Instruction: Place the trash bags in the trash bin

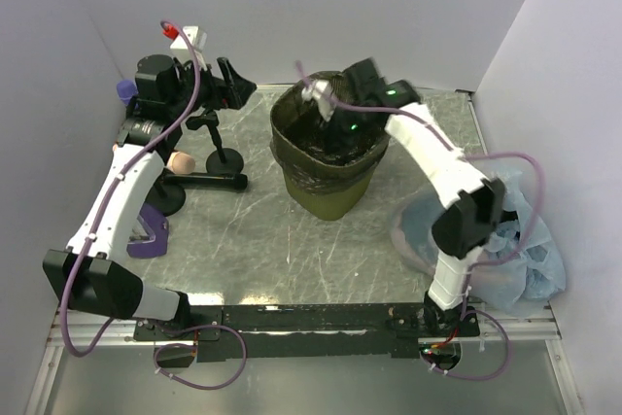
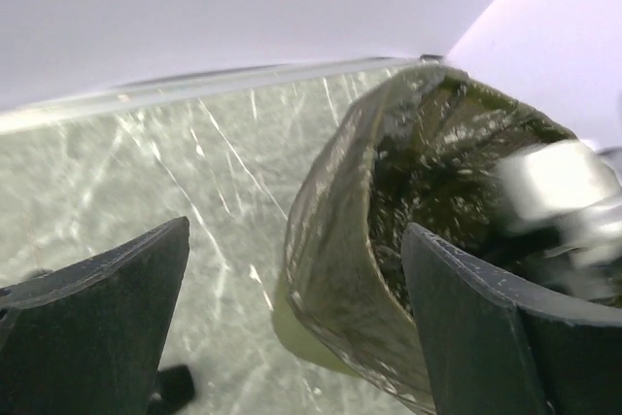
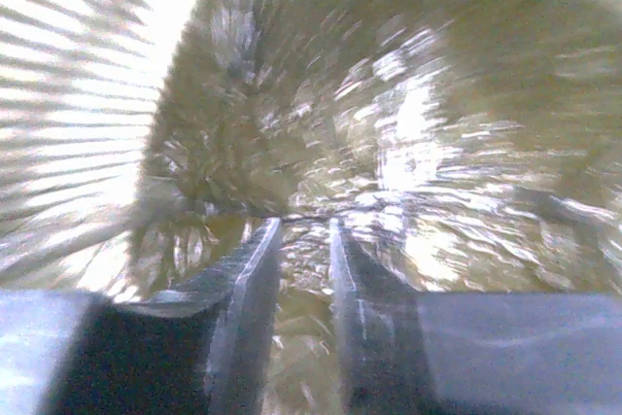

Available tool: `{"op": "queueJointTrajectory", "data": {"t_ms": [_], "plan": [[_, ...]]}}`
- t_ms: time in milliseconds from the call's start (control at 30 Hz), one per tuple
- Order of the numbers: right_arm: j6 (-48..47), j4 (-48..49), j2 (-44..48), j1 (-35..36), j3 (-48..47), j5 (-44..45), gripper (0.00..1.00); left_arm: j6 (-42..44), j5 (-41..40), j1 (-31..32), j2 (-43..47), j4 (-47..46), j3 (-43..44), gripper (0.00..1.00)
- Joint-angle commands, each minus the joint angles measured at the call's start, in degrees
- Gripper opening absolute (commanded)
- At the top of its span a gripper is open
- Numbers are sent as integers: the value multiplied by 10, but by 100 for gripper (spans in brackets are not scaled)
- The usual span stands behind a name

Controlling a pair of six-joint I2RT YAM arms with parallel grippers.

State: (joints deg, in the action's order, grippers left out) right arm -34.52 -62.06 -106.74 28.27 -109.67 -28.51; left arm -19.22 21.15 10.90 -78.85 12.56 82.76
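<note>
Top external view: the bin (image 1: pixel 328 193) stands mid-way across the table (image 1: pixel 243 235), with the bag (image 1: pixel 284 140) lining it and folded over its rim, and the right gripper (image 1: pixel 337 121) reaches down inside. Its fingers (image 3: pixel 248 279) sit nearly together amid blurred plastic, and I cannot tell whether they pinch it. The left gripper (image 2: pixel 296 230) hovers beside the bin, spread wide and holding nothing.

Bright, even light — wrist view seemingly smeared

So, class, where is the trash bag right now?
In the top view the trash bag lines the bin at mid-table, its edge folded over the rim, with the right end effector down inside it.
</note>
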Motion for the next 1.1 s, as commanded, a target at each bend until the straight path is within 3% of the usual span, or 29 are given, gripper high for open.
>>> {"op": "queueJointTrajectory", "data": {"t_ms": [0,67,133,200,367,633,800,1067], "plan": [[75,55,86,-23,-62,-5,49,50,-25,-3,-17,4,69,95],[95,54,94,-30,-87,-4,68,56,-35,-5,-29,9,91,95],[160,93,113,-35,-97,64,99,64,-47,-5,-40,13,115,96],[233,116,126,-36,-107,148,100,75,-57,-5,-53,16,141,97],[278,186,173,-38,-93,283,100,89,-103,-5,-80,17,197,96],[224,281,228,-38,-43,475,100,118,-150,-5,-96,1,216,97],[196,315,246,-38,-9,539,100,131,-163,-5,-100,1,202,97],[183,324,240,-38,0,552,100,132,-168,-5,-100,-5,194,97]]}}
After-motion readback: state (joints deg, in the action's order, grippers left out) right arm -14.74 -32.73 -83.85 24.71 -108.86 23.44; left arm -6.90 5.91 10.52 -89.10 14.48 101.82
